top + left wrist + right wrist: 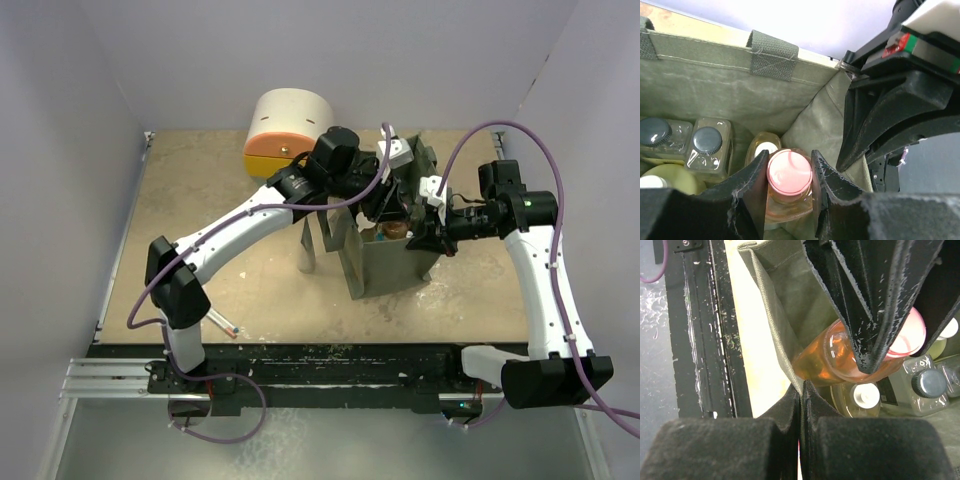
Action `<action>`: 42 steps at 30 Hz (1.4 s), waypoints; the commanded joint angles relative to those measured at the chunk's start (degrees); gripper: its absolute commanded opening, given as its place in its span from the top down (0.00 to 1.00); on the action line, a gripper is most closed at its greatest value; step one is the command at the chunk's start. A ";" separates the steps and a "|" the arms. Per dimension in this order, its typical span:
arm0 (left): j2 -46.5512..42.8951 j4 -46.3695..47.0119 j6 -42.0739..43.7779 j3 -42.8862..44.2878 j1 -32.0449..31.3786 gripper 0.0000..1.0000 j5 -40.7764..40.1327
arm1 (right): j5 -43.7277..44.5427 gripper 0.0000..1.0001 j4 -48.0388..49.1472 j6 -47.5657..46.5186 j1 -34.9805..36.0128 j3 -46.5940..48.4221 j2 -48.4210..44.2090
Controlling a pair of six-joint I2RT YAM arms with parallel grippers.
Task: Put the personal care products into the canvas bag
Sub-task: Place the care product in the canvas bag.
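Note:
The olive canvas bag stands open mid-table. My left gripper reaches into it from above, shut on the pink cap of the orange bottle, which hangs tilted just inside the bag wall. Deeper in the bag lie two clear black-capped bottles, a green white-capped bottle and a pale one. My right gripper is shut on the bag's rim at its near right corner, right beside the orange bottle. A slim grey bottle stands on the table left of the bag.
The round cream and orange drawer unit sits at the back, behind the left arm. A thin stick with a red tip lies near the left arm's base. Both arms crowd over the bag's mouth.

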 commanded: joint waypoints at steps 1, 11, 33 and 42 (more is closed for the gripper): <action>-5.15 8.52 0.04 -1.79 -0.20 1.00 7.66 | -5.99 1.00 -1.59 1.37 0.27 3.49 -1.04; -2.69 10.07 2.80 -4.71 -0.29 1.00 10.60 | -5.17 1.00 -2.14 0.50 0.26 3.18 -0.83; 3.45 2.23 14.71 -6.90 -0.46 0.91 14.62 | -4.60 1.00 -2.32 -0.18 0.27 3.19 0.02; 5.56 -1.82 18.65 -5.38 -0.82 0.80 12.90 | -4.00 1.00 -1.72 -0.21 0.27 2.06 -0.42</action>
